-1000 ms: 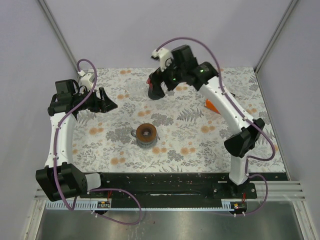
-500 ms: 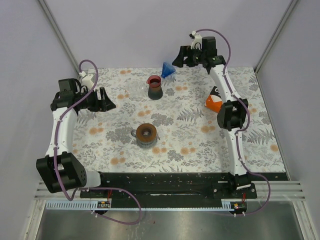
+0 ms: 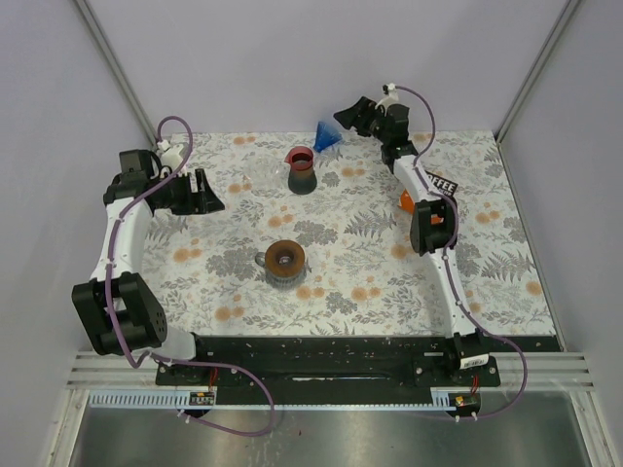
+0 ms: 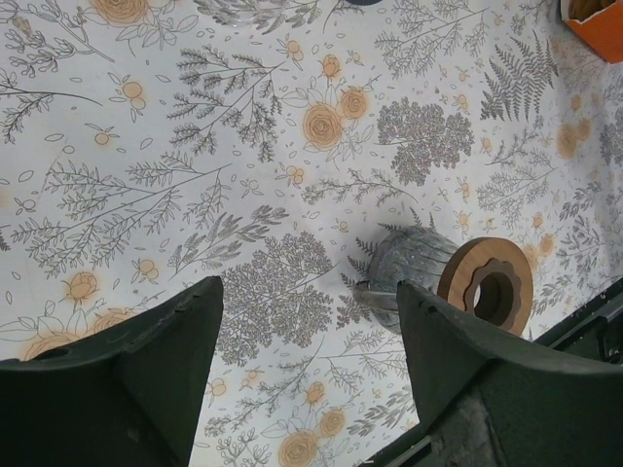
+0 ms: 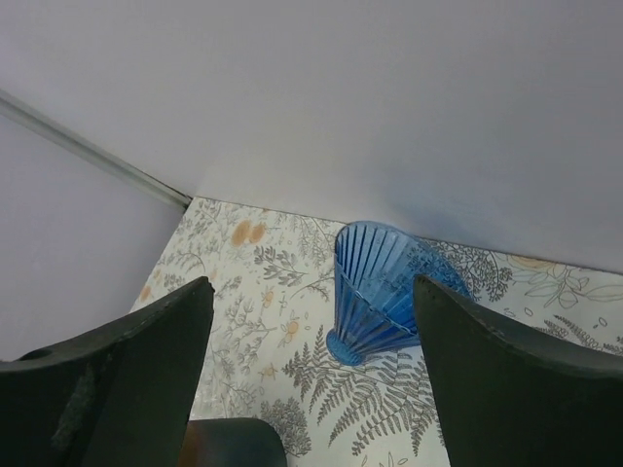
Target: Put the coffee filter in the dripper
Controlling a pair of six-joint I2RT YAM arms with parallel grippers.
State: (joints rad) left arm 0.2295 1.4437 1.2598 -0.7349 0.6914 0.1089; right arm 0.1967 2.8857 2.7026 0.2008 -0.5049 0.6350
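The coffee filter (image 3: 328,135), a blue ribbed translucent cone, rests near the back wall; in the right wrist view the coffee filter (image 5: 384,292) is tilted, wide mouth up. My right gripper (image 3: 345,115) hangs just right of it, open; the cone shows between the tips of the right gripper (image 5: 311,292), untouched. The dripper (image 3: 285,260), a grey ribbed cup with a handle and a wooden ring on top, stands mid-table. My left gripper (image 3: 212,201) is open at the far left, empty. The dripper (image 4: 428,268) lies beyond the left gripper (image 4: 310,287).
A dark carafe with a red rim (image 3: 301,170) stands between the dripper and the blue cone. An orange coffee box (image 3: 417,199) lies at the right under the right arm. The back wall is close behind the right gripper.
My right arm has swung from above the carafe to the back of the table, uncovering the carafe and the blue cone. Its jaws have narrowed slightly. The left arm has hardly moved.
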